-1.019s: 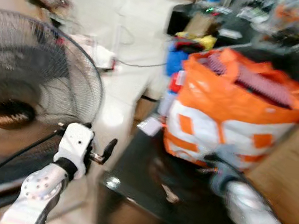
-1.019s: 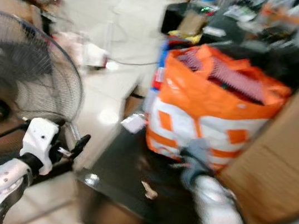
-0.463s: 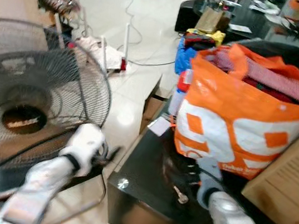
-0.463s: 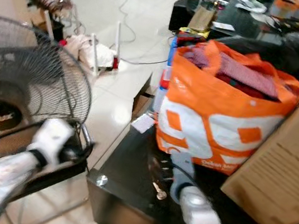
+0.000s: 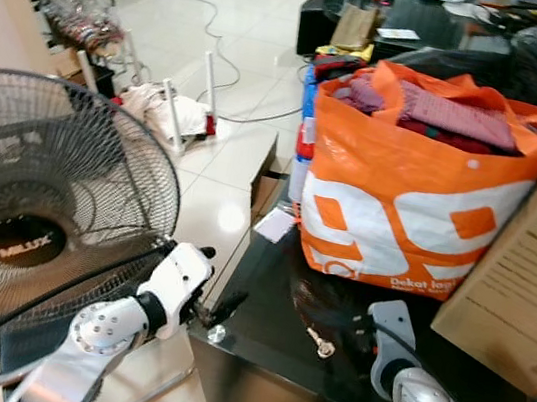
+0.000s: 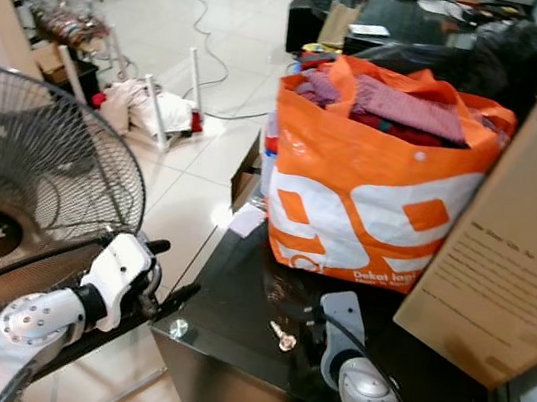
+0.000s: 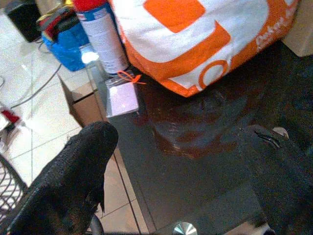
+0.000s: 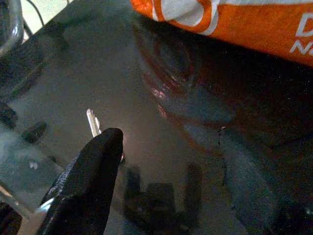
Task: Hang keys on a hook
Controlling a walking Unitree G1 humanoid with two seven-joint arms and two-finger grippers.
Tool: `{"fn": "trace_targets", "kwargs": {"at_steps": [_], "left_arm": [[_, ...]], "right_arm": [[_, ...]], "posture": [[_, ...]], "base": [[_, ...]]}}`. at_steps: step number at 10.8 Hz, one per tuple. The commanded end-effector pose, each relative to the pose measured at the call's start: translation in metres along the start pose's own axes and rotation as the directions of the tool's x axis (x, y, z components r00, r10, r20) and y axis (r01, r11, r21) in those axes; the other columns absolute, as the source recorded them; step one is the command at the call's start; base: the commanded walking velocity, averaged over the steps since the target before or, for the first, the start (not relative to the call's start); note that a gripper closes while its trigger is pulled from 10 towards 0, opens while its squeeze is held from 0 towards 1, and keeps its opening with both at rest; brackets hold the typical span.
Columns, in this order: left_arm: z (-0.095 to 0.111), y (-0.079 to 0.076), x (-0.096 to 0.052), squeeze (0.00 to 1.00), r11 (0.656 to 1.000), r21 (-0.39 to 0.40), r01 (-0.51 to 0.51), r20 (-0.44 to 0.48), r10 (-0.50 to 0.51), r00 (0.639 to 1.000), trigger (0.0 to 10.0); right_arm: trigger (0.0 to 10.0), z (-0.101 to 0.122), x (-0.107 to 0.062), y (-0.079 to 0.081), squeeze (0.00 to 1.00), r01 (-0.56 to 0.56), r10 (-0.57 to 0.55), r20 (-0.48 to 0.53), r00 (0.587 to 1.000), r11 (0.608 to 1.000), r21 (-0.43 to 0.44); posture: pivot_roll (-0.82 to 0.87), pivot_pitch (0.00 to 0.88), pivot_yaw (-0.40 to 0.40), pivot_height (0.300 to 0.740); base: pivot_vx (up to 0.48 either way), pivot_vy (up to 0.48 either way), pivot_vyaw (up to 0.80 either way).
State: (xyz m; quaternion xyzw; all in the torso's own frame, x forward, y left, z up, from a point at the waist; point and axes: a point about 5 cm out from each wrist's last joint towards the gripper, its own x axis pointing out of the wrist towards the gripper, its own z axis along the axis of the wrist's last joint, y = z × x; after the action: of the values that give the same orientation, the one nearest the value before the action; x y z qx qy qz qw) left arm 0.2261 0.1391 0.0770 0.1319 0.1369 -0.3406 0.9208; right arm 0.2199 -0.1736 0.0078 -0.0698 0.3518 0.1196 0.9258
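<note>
With the key (image 6: 283,337) lying on the black worktop (image 6: 232,307) before the orange bag (image 6: 370,196), the spread-open right pincer (image 8: 166,161) should straddle it squarely before pinching.

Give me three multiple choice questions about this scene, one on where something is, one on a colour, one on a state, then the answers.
1. Where does the small silver key lie?
A. on the black glass table
B. on the tiled floor
C. inside the bag

2. What colours is the big shopping bag?
A. blue and yellow
B. orange and white
C. green and black

3. How is the right gripper?
A. shut on the key
B. open, over the table by the key
C. gripping the bag

Answers: 1 A, the key rests on the dark tabletop. 2 B, orange with white patches. 3 B, its fingers stand apart and hold nothing.
</note>
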Motion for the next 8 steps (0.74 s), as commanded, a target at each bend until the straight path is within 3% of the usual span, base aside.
{"fn": "trace_targets", "kwargs": {"at_steps": [1,3,5,7,8], "left_arm": [[0.001,0.002,0.0,0.0,0.999,0.022,0.028,-0.005,-0.028,1.0,10.0],[-0.007,-0.004,-0.011,0.0,0.993,0.038,0.111,-0.055,-0.109,0.993,10.0],[-0.016,-0.01,-0.022,0.0,0.978,0.016,0.209,-0.116,-0.206,0.972,10.0],[-0.018,-0.012,-0.025,0.0,0.971,0.014,0.239,-0.135,-0.235,0.963,10.0],[-0.019,-0.011,-0.025,0.0,0.97,0.017,0.244,-0.138,-0.24,0.961,10.0]], "right_arm": [[10.0,-0.005,0.001,0.007,1.0,-0.036,0.036,-0.02,0.999,0.999,-0.008],[10.0,-0.003,0.002,0.02,1.0,-0.139,0.139,0.029,0.99,0.99,0.014],[10.0,0.0,0.01,0.025,1.0,-0.168,0.168,0.038,0.985,0.986,0.0],[10.0,0.004,0.019,0.038,1.0,-0.225,0.224,0.068,0.972,0.974,0.007],[10.0,-0.001,0.026,0.038,1.0,-0.191,0.191,0.038,0.981,0.981,-0.022]], "posture": [[-0.18,0.0,0.103,0.74],[-0.15,0.0,0.079,0.74],[-0.13,0.0,0.063,0.74],[-0.12,0.0,0.06,0.74],[-0.11,0.0,0.058,0.74]], "base": [[0.0,0.0,0.0],[0.0,0.0,0.0],[0.0,0.0,0.0],[0.0,0.0,0.0],[0.0,0.0,0.0]]}}
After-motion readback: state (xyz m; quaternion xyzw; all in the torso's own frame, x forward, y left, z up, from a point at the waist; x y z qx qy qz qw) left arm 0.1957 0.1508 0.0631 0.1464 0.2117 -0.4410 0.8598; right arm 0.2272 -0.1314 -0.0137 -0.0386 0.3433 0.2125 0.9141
